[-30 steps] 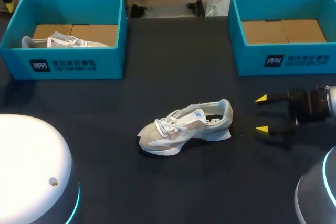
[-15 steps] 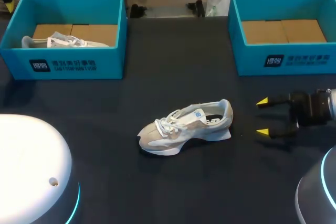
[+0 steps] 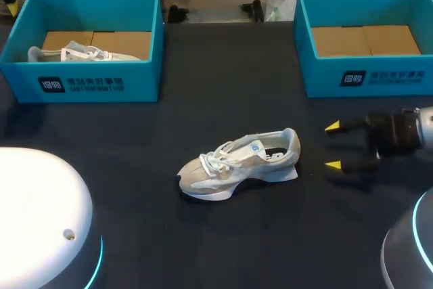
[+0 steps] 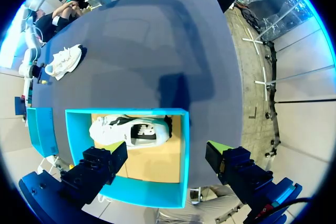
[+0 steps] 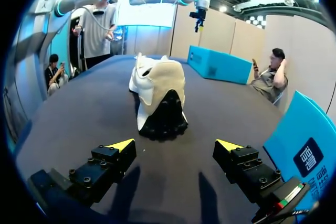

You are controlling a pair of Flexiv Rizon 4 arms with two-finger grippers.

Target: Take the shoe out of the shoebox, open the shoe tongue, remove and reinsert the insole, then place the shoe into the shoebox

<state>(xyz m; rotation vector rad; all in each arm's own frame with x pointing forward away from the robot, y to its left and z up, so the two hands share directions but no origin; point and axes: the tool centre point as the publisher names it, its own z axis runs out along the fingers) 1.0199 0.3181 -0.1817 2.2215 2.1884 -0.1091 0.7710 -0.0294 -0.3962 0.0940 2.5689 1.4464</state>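
Edging slightly nearer, the right gripper (image 3: pixel 332 145) hovers just behind the shoe (image 3: pixel 237 160), fingers spread and touching nothing. The beige-and-white shoe with white laces stands on its sole mid-table, heel toward that gripper. Farther off, the left gripper (image 4: pixel 168 150) hangs spread wide above the left shoebox (image 3: pixel 142 82), which holds a second shoe (image 4: pixel 128 132).

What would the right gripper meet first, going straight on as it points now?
The shoe, heel end first: the open right gripper points straight at it, with nothing between. Gripper height is unclear, so likely, not certain.
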